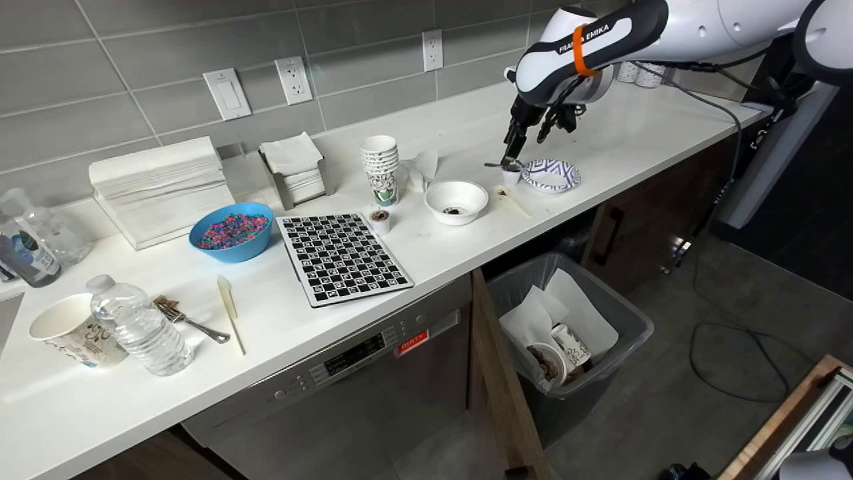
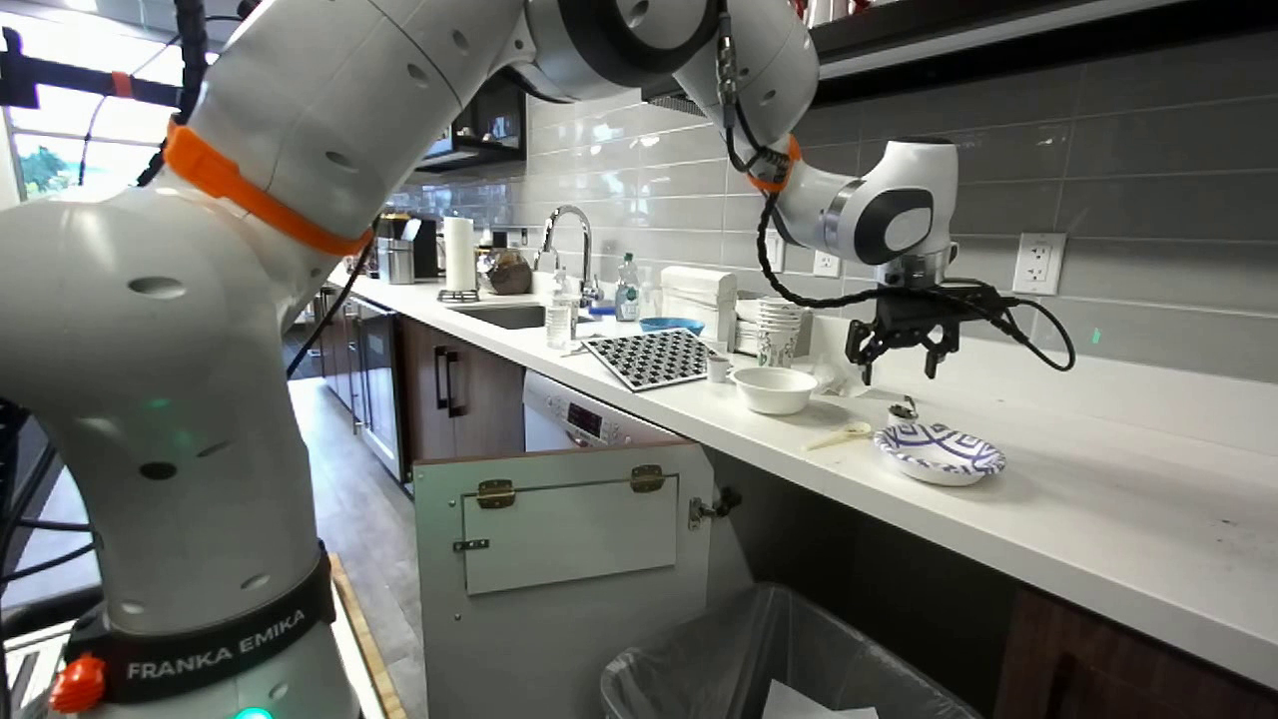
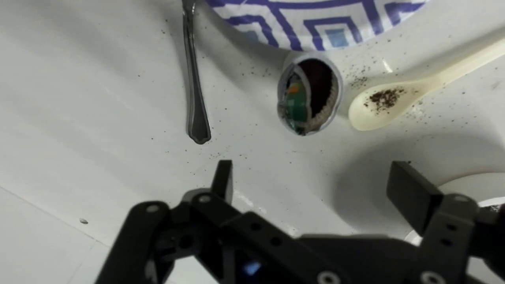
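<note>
wrist view, fingers (image 3: 223,178): spread wide, with nothing held between them.
wrist view, small cup (image 3: 315,92): placed ahead of the fingers, untouched; its mouth is roundish, so no clear long axis is shown.
wrist view, metal handle (image 3: 193,79): set on one flank of the small cup; the other is taken by a pale spoon (image 3: 424,86), the far side by a patterned bowl (image 3: 319,23).
tabletop (image 1: 666,120): in an exterior view, its front edge is found past the patterned bowl.
tiled wall (image 2: 1128,225): in an exterior view, seen behind the fingers, which are held higher than the small cup, air between.
</note>
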Controlling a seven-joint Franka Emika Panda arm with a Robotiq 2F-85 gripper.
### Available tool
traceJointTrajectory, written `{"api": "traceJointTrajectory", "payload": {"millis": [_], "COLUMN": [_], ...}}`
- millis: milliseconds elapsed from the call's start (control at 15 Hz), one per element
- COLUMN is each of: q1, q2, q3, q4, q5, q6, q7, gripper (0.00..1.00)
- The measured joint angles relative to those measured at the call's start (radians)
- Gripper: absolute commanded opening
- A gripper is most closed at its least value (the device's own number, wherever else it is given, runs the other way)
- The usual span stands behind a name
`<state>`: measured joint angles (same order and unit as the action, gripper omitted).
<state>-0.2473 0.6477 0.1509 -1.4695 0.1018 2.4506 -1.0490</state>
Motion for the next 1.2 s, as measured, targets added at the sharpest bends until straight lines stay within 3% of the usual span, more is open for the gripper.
{"api": "traceJointTrajectory", "payload": {"millis": [600, 933, 1200], "q1": [0.024, 0.025, 0.021], "q2": [0.000, -0.001, -0.002], "q3": [-0.002, -0.001, 0.008], "q4": [-0.009, -0.010, -0.004], "q5": [0.080, 0.081, 0.086], "q6": [0.045, 0.039, -0.035], "q7": [0.326, 0.416, 0.422], "gripper": [1.00, 1.00, 1.00]}}
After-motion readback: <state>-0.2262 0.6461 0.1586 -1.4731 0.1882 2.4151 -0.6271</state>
